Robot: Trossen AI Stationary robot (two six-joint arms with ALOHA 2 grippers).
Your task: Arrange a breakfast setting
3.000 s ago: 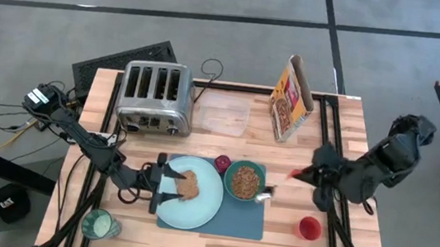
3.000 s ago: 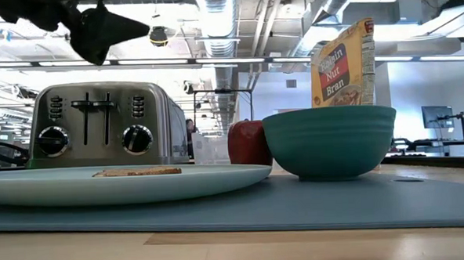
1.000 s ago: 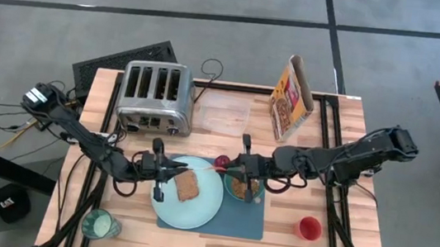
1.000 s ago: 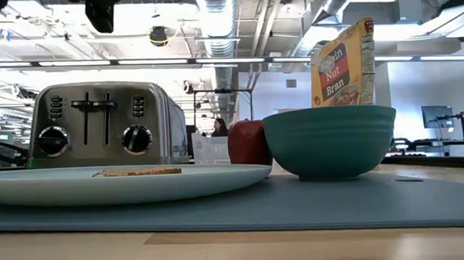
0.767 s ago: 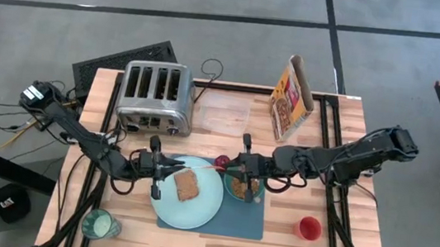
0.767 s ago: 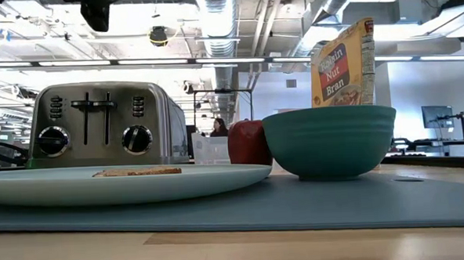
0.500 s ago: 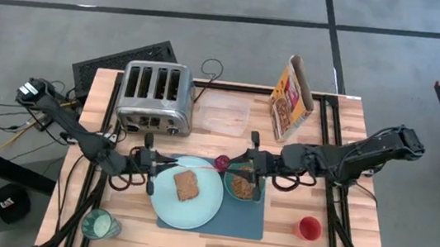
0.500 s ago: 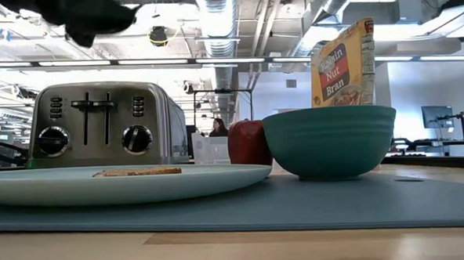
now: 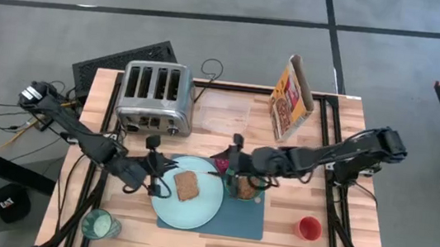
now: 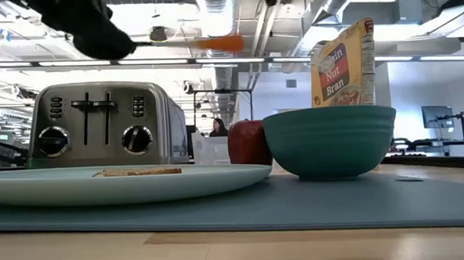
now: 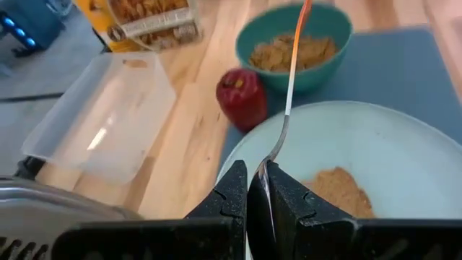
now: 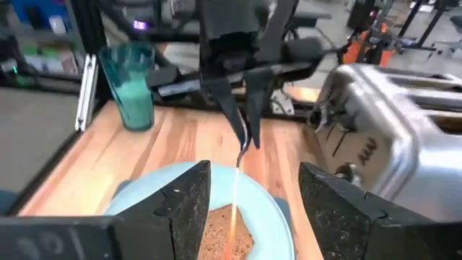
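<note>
My left gripper (image 11: 254, 173) is shut on the red-handled spoon (image 11: 289, 94), which reaches out over the pale mint plate (image 9: 162, 204) toward the green bowl (image 11: 296, 43) of cereal. My right gripper (image 12: 254, 173) is open. Its fingers stand on either side of the spoon's red handle (image 12: 232, 224) without touching it. A brown toast slice (image 9: 187, 185) lies flat on the plate. Plate and bowl sit on the slate-blue mat (image 9: 242, 222). The dark red fruit (image 11: 240, 97) stands at the mat's far edge, between plate and bowl. My left gripper pinches the spoon's metal bowl end (image 11: 264, 165) between its two fingers. The fingers come from the table's left, slanting down, and the spoon runs on from them toward the right. The spoon (image 10: 220, 43) hangs about level, clear of plate and table.
A chrome toaster (image 9: 155, 95) stands at the far left, with a clear plastic container (image 9: 225, 114) and a cereal box (image 9: 291, 98) to its right. A red cup (image 9: 309, 228) sits near the right front and a glass (image 9: 98, 224) at the left front corner.
My right gripper has opened and let go of the spoon's red handle, and its fingers stay on either side of it. My left gripper has stayed shut on the spoon's metal end. The spoon has come down a little.
</note>
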